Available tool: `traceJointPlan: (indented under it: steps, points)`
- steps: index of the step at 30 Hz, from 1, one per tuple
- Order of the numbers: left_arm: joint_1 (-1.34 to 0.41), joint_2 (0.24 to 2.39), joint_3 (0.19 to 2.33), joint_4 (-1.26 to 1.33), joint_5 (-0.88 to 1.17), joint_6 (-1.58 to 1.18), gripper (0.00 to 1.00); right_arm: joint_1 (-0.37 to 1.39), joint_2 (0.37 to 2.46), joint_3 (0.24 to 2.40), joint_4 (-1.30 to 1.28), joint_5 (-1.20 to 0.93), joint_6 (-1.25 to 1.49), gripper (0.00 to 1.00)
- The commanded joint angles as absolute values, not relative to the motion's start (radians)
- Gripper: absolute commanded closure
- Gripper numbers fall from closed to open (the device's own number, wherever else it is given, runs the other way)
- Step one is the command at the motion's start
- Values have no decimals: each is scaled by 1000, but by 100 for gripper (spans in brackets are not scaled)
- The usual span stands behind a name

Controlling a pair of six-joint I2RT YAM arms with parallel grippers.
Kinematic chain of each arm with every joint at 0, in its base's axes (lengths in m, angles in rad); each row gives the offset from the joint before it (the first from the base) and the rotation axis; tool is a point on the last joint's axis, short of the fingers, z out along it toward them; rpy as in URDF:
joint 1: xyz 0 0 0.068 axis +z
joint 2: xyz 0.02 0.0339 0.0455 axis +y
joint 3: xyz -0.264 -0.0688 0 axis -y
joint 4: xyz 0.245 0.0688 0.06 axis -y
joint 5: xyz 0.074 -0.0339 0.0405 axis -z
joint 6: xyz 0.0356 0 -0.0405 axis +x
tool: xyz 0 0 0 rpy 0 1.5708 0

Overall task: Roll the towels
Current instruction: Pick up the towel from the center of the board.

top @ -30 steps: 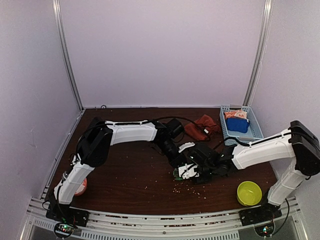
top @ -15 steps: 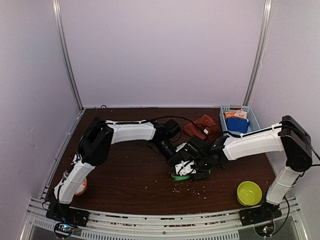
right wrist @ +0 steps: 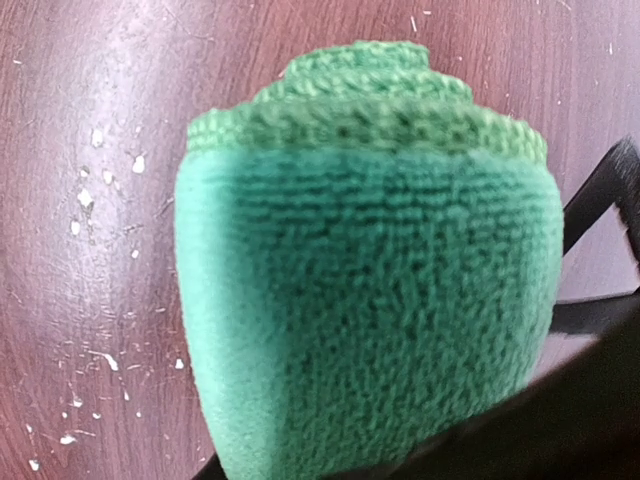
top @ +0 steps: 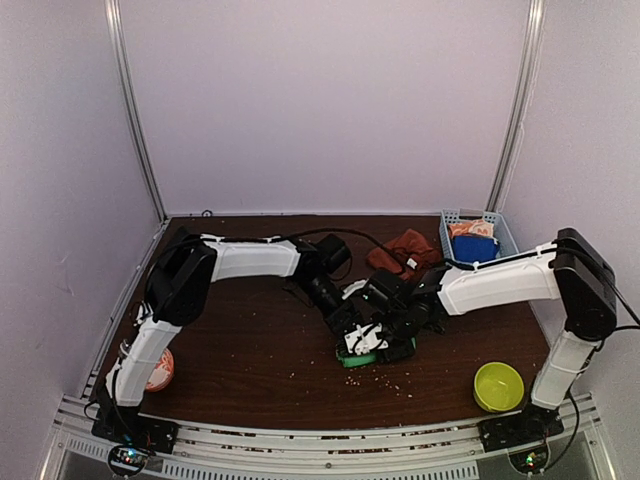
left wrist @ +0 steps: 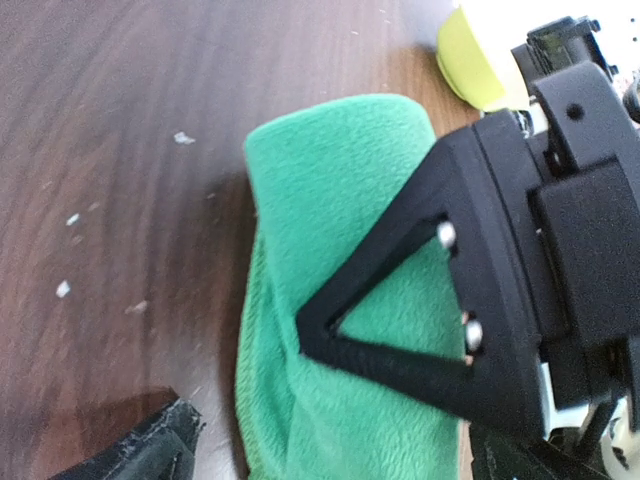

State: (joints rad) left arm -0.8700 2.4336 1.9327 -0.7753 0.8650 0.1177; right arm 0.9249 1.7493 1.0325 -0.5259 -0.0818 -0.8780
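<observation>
Dark wood forms the bench, and the pale blue basket at its far right corner serves as the marker for everything else. Just beside the basket's left wall lies the rust-red towel. It is a loose, crumpled heap with no roll in it, so that half of the job looks not yet begun.

Well to the left of the basket, and nearer the arms, sits the green towel, wound into a compact bundle. The right wrist view shows its layers spiralled end-on. The left wrist view shows a smooth outer wrap, with a looser fold of cloth lying along the wood. I judge this one rolled or all but rolled, perhaps with a last edge to tuck in.

Both arms reach to that same spot left of the basket. The right gripper appears closed onto the green bundle: one black finger presses across its top and cloth fills the space between the jaws. The left gripper stands spread wide, its finger ends apart at the bundle's sides, clamping nothing.

Pale crumbs are scattered left of the basket, toward the near edge.
</observation>
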Motion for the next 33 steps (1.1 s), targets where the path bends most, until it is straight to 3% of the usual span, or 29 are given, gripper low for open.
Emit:
traceJointPlan:
  steps: [1, 10, 21, 33]
  points:
    - [-853, 2399, 1804, -790, 736, 30, 2, 898, 1852, 1002, -677, -157, -842, 79]
    - [-775, 2242, 1658, -696, 540, -28, 2, 857, 1871, 1058, -740, -259, -828, 86]
    - [-746, 2024, 1625, -674, 285, 7, 2, 688, 1828, 1217, -926, -564, -840, 95]
    - [-717, 1899, 1516, -575, 246, 32, 2, 532, 1704, 1351, -942, -410, -776, 97]
